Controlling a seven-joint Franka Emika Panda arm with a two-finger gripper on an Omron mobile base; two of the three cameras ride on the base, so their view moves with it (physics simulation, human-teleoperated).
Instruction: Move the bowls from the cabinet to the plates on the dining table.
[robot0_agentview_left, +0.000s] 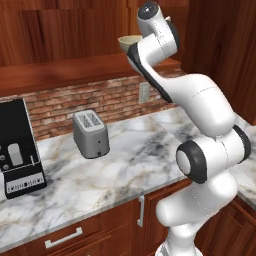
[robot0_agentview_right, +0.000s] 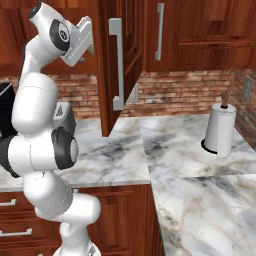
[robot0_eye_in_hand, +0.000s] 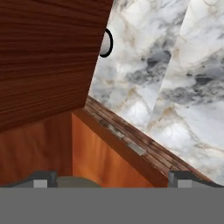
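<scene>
A round tan bowl (robot0_agentview_left: 128, 42) sits top centre in the left base view, on the cabinet (robot0_agentview_left: 60, 30) shelf of red-brown grained wood. The gripper (robot0_eye_in_hand: 111, 179) stands spread wide, its fingertips (robot0_eye_in_hand: 40, 181) flanking the bowl's curved rim. Below: veined marble counter (robot0_agentview_left: 125, 155), ribbed steel toaster (robot0_agentview_left: 90, 133).

The open cabinet door (robot0_agentview_right: 117, 60) juts out over the counter (robot0_agentview_right: 200, 170); a toaster (robot0_agentview_left: 91, 133) and paper towel roll (robot0_agentview_right: 220, 129) stand well apart, leaving bare marble between
</scene>
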